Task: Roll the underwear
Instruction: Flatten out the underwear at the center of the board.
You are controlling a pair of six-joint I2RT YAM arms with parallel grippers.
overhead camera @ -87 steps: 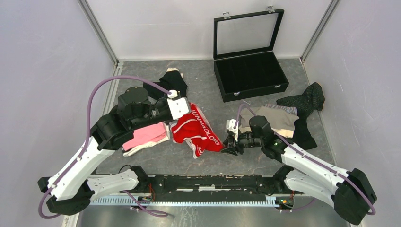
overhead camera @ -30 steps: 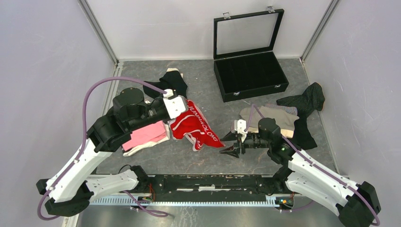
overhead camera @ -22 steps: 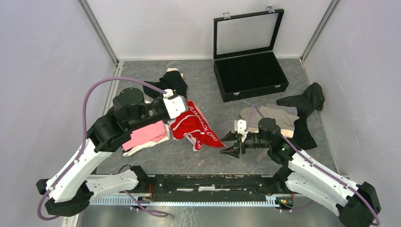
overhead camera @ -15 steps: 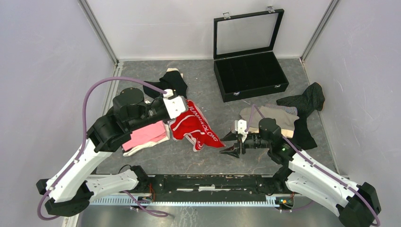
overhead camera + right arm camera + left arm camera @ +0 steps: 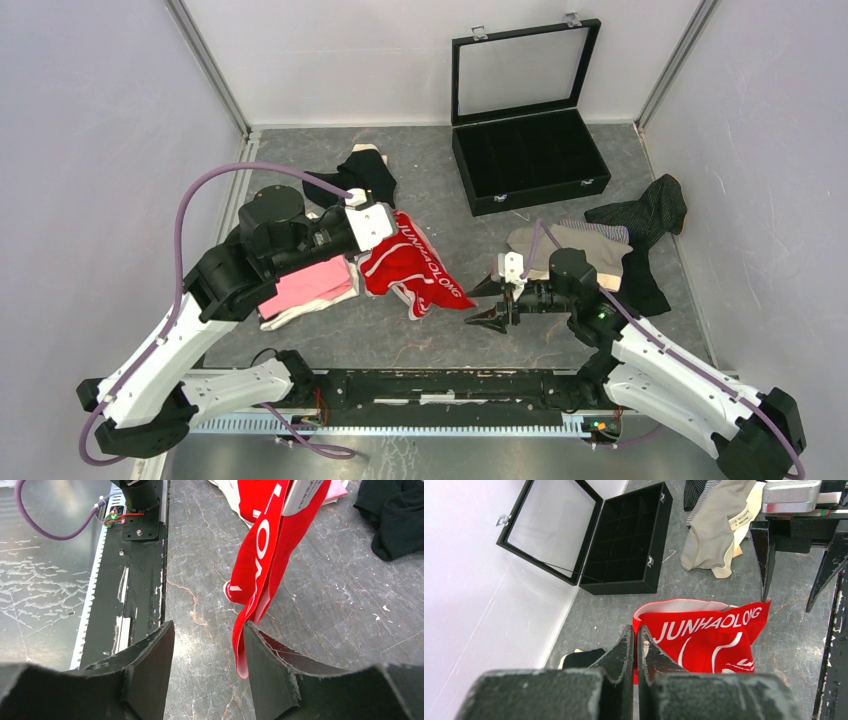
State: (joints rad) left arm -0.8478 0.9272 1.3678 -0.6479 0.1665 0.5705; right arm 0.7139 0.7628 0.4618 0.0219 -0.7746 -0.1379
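Top external view: nothing looks rolled yet; left end effector (image 5: 392, 228) pinches the red underwear (image 5: 418, 272), right end effector (image 5: 486, 306) wide, empty.

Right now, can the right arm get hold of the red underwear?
Probably yes. The open right gripper sits right at the dangling end of the red underwear, nothing between; the left gripper holds the top up.

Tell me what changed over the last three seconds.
The right gripper opened beside the red underwear with white lettering and its arm rose a little. The left gripper, shut on that garment's edge, kept hold of it. The pink garment, black garment, beige garment, pinstriped garment and black glass-lidded case stayed put.
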